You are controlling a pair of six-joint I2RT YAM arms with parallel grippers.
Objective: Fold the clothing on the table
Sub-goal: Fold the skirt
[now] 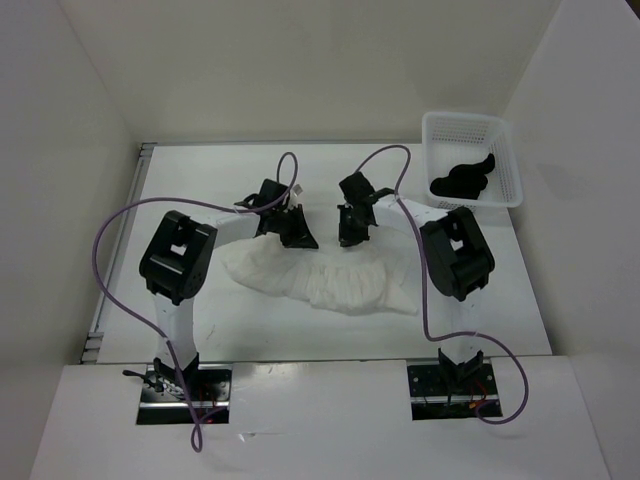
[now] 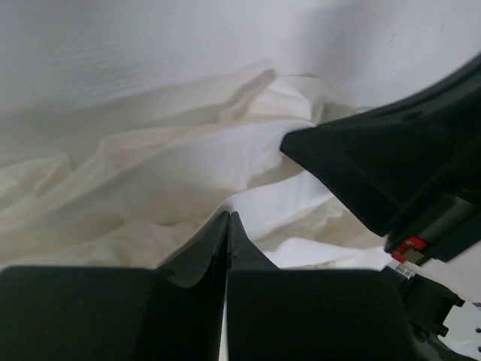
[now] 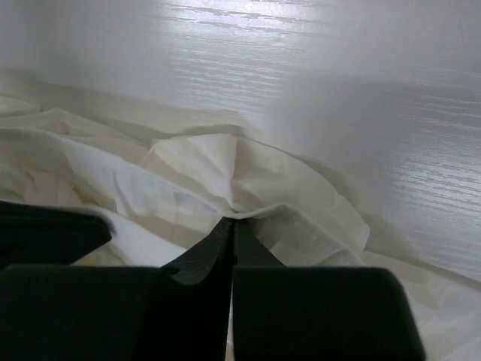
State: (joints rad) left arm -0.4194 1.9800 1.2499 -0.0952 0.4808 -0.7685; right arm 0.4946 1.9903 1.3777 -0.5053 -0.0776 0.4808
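- The clothing [image 1: 340, 285] lies in a loose, rumpled band across the middle of the worktop [image 1: 250, 335], running from about 9 o'clock round to 4 o'clock in the overhead view.
- Both arms reach over it to its 12 o'clock edge, side by side and close together.
- Right tool [image 3: 231, 222]: jaws together, and the creases run straight into the tips. That reads as a pinch on the cloth.
- Left tool [image 2: 229, 218]: jaws together too, down among the folds, but I cannot tell whether any cloth is caught between them.
- The fabric looks thin, light and limp. It should drape and bunch rather than hold a line, and a shallow pinch could slip out.
- Best hold, I'd judge: the far hem, one tool towards each end, so the edge travels taut.
- Off at 2 o'clock sits a mesh basket [image 1: 505, 165] with a black cloth [image 1: 463, 178] inside, well apart from the action.
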